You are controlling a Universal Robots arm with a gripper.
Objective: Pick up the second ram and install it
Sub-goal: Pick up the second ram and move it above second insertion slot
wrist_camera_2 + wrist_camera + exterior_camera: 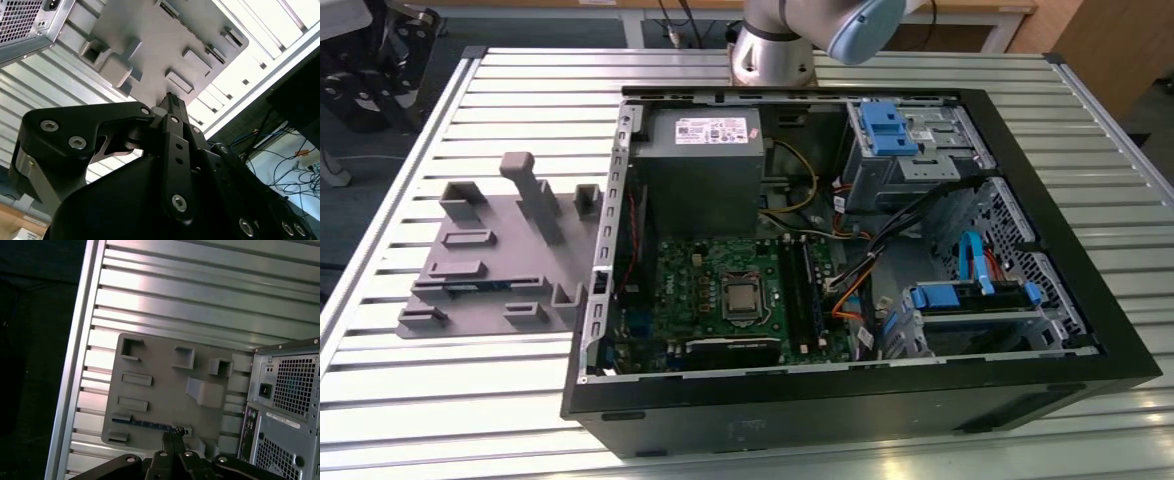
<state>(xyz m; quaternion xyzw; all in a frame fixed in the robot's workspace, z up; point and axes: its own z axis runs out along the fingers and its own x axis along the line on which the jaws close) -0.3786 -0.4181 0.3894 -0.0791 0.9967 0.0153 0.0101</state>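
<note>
Where the slatted metal table reaches the exterior view's left, the grey tray lies flat, with its upright posts and low blocks pointing up. The second ram sits on the tray as a thin blue-green strip lying lengthwise between two holders, along the tray edge nearest the camera. It is not in the computer.

Next, toward the exterior view's right, is the open computer case, just beside the tray. Inside it, from left to right:
- grey power supply
- green motherboard with its silver socket
- long dark memory slots just beside the socket
- loose cables
- drive cages with blue fittings

The arm's base stands behind the case.

Gripper: in the first wrist view the two dark fingertips are pressed together with nothing between them. They hang above the tray and are not touching it. From that camera the tips line up with the end of the ram nearest the case. The second wrist view agrees: the gripper is closed to a single point and empty, with the tray below it.
</note>
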